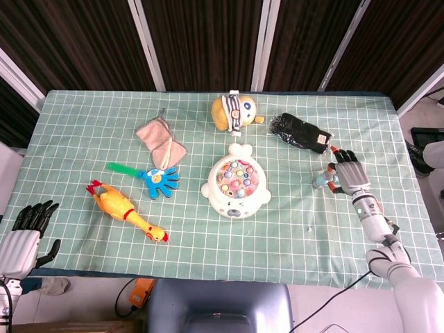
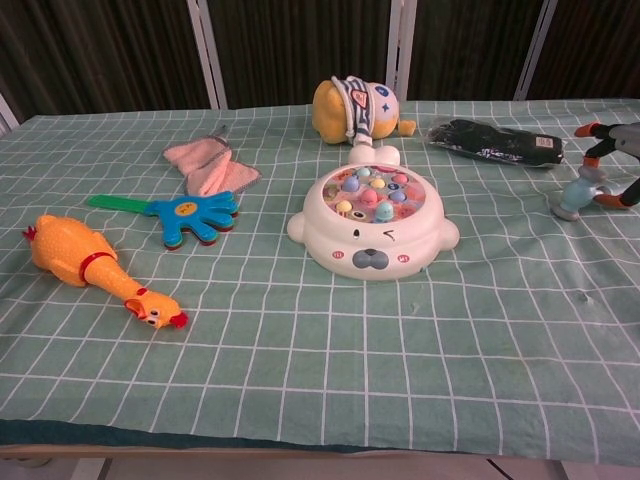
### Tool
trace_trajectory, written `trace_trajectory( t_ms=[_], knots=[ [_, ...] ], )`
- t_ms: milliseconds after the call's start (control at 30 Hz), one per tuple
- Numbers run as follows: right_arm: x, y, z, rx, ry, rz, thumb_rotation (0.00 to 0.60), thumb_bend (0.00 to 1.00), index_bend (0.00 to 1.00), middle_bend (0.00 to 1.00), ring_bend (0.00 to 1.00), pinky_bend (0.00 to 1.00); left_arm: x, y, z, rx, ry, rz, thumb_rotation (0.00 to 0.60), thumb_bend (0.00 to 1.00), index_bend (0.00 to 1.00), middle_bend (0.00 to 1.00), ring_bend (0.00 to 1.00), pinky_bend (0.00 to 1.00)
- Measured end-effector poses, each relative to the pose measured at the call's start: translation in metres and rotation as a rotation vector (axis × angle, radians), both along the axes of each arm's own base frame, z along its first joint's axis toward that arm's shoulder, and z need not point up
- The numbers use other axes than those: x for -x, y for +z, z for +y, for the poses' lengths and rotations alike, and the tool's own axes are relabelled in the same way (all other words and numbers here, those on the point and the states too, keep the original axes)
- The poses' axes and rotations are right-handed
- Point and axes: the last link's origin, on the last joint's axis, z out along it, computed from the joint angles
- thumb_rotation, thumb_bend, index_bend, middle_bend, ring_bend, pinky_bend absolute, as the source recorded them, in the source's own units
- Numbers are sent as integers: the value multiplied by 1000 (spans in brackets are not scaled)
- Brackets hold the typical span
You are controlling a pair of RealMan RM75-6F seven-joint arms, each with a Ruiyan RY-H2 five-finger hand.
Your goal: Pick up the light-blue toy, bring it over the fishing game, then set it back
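Here no readable writing; right hand (image 1: 349, 175) grasping light-blue toy (image 2: 581, 193); left hand (image 1: 26, 232) released, fingers apart.

- Illumination: bright, even, diffuse, from overhead; both views well exposed.
- Shadows: short and soft, close under the white bear-faced plastic fishing game (image 1: 236, 186) and the yellow rubber chicken (image 2: 95, 268).
- Glare: small highlights on the game's glossy rim.
- Background: dark slatted wall panels (image 1: 201, 41), underexposed.
- Focus: sharp throughout; slight wide-angle bowing of the green checked tablecloth (image 2: 300, 370) edges.
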Motion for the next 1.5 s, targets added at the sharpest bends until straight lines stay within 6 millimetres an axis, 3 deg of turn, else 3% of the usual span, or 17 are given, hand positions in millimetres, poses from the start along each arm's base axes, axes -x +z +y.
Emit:
trace_trajectory(
  t_ms=[1067,1300,1367,1500],
  knots=[
    [-4,-6,-1,-11,-2,-1,600,556,631,46,0,99,0,1,-1,-5,-4,-2,600,413,51,29,0,24],
    [-4,-6,-1,-7,-1,1,600,577,680,132,6,144,-1,1,-2,0,-6,-2,600,414,51,29,0,24],
    [-4,-7,-1,-3,2,5,600,585,718,197,74,205,-1,1,-2,1,-6,-3,600,413,51,29,0,24],
    [-4,-7,-1,4,6,23,600,586,829,413,385,508,-1,1,-2,2,-7,-4,600,413,51,28,0,24]
  ],
)
